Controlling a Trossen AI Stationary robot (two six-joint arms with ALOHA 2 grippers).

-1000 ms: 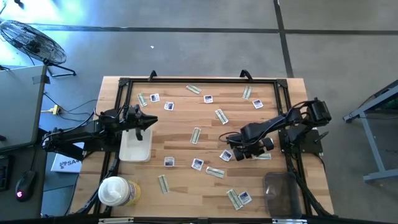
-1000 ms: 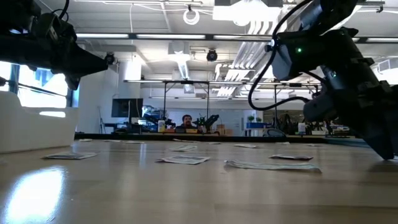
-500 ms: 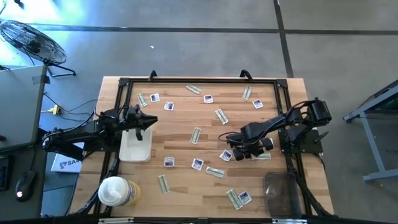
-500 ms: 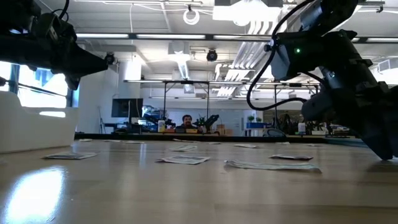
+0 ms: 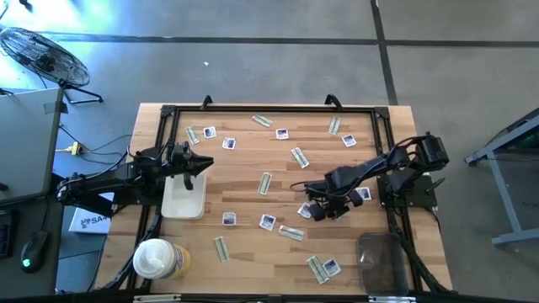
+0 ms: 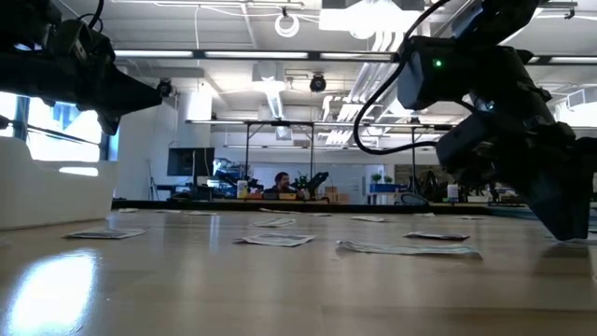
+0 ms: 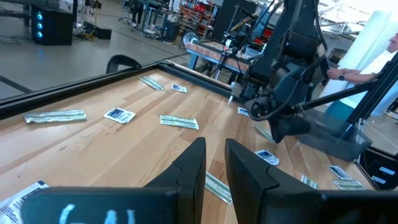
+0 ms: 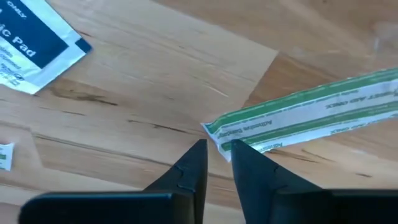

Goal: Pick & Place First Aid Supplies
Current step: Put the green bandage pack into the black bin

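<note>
First aid supplies (image 5: pixel 266 182) scattered across tabletop (image 5: pixel 244 252). Right claw (image 8: pixel 216 157) low over a green-printed strip (image 8: pixel 311 115) (fingers nearly together at its end). Left claw (image 7: pixel 213 163) narrowly parted above white tray (image 5: pixel 184 199).

counter (image 5: pixel 253 244) is planked wood, pale grain, smooth with a soft sheen in the low view. the green-striped strip (image 8: pixel 311 118) looks like thin printed paper, slightly glossy. the square pad packet (image 8: pixel 34 46) is white paper-foil with dark blue print, a little crinkled. right hand (image 8: pixel 214 158) fingers are matt black plastic. tray (image 5: pixel 184 200) is smooth white plastic.
</note>
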